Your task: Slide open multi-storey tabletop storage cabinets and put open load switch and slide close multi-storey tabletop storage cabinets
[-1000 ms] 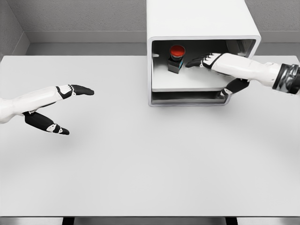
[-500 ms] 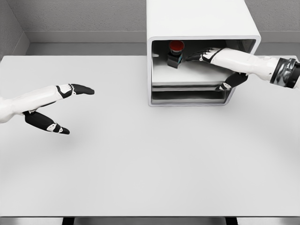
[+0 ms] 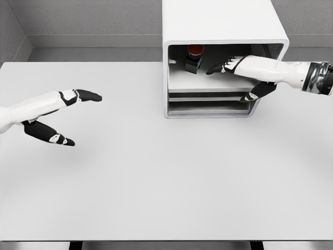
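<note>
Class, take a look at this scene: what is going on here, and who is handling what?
A humanoid robot is working at a white cabinet on a table. Its right hand reaches into the upper compartment with fingers extended, holding nothing, thumb under the shelf's front edge. The red-capped switch sits apart from it on that shelf, towards the back. The left hand hovers open over the table, away from the cabinet.

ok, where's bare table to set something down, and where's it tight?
Bare: the white tabletop in front of the white two-tier cabinet, and between the cabinet and the open left hand. Tight: the cabinet's upper tray, where the right hand sits beside the red-capped black switch.
</note>
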{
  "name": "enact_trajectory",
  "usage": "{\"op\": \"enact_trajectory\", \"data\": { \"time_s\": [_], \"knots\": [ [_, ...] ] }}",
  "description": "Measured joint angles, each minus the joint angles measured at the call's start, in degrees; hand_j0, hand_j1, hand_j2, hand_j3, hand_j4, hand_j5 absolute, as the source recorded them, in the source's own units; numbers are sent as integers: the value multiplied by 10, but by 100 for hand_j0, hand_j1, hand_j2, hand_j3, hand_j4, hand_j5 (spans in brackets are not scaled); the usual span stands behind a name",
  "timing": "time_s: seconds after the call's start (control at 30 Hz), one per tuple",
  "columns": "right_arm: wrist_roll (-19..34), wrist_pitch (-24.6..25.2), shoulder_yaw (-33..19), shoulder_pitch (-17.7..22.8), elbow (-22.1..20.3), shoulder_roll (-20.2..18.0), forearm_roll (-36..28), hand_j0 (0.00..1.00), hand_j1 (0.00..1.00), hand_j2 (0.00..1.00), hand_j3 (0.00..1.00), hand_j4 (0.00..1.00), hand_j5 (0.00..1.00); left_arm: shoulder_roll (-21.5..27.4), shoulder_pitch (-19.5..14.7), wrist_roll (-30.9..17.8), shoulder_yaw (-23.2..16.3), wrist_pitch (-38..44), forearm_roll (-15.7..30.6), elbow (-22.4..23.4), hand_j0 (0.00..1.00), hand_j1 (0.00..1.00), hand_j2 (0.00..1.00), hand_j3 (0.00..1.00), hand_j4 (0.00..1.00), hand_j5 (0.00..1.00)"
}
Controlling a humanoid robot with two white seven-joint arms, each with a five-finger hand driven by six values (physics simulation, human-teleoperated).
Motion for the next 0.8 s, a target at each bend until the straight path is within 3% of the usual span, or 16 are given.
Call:
{"op": "enact_trajectory", "data": {
  "time_s": [0.23,0.43,0.8],
  "knots": [
    [0,12,0,-1,-10,-4,15,92,92,92,92,92,92,-1,-1,0,-3,0,0,1,100,100,100,100,100,100],
    [-33,54,-2,-2,-62,-26,10,91,91,91,91,91,91,-3,-1,0,-15,-2,0,5,100,100,100,100,100,100],
    [-43,66,15,-2,-142,-59,-17,83,83,83,83,83,83,-3,-1,0,-16,-2,0,5,100,100,100,100,100,100]
  ]
}}
